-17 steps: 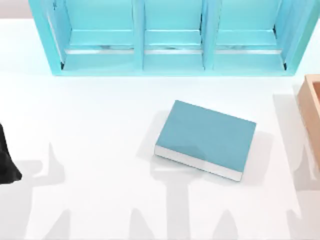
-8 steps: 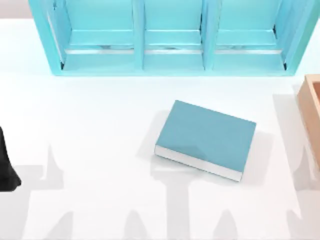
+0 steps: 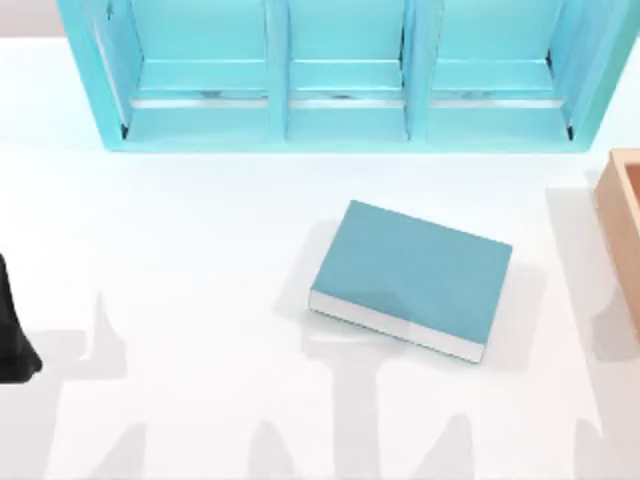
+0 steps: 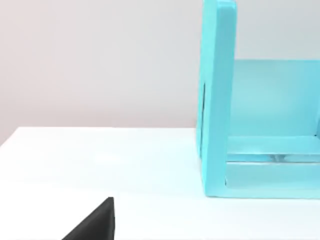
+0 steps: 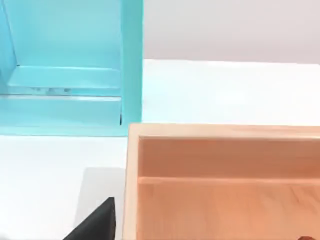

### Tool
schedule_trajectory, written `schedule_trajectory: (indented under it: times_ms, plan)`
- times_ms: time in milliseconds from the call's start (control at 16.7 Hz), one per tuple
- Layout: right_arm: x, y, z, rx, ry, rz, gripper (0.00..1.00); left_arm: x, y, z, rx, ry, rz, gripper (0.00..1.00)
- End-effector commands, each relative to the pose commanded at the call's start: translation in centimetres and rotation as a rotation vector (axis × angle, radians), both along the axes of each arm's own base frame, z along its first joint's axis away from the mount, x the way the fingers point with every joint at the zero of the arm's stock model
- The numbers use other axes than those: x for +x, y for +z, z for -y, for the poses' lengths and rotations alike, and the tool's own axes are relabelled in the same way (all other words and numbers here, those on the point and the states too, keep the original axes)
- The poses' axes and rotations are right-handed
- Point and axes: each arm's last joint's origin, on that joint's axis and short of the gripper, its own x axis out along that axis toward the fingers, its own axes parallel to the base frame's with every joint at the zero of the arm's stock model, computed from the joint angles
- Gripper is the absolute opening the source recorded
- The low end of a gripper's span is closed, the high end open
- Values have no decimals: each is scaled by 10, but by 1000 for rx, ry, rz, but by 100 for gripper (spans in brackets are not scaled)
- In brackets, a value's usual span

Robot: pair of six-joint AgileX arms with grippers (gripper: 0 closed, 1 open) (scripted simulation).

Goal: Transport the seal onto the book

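The book [image 3: 410, 275], a thick teal-blue hardcover with white page edges, lies flat and slightly turned near the middle of the white table. The seal is out of view. A dark part of my left arm [image 3: 12, 330] shows at the table's left edge in the top view. The left wrist view catches a black corner of my left gripper [image 4: 95, 225] low over the table, facing the shelf's end. A like black corner of my right gripper [image 5: 97, 222] sits beside a wooden box in the right wrist view.
A large light-blue shelf [image 3: 340, 110] with three compartments spans the back of the table; its side walls [image 4: 217, 100] [image 5: 131, 65] show in both wrist views. An open wooden box [image 3: 622, 215] [image 5: 210, 155] stands at the right edge.
The dark part of my left arm has moved slightly toward the front along the left edge. Shadows near the right edge have shifted a little. The book has not moved.
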Motion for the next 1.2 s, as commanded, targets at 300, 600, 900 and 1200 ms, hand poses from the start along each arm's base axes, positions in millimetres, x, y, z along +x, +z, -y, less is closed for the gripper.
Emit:
schedule_trajectory:
  times_ms: [300,600,900,1200]
  plan:
    - [50,49,13,-21,-33,-416,100,0,0,0,0,0,0,100]
    - [131,58,41,5,-34,-879,100,0,0,0,0,0,0,100]
    - [196,39,73,53,-16,-1199,100,0,0,0,0,0,0,100]
    - [221,24,89,79,-2,-1320,100,0,0,0,0,0,0,100]
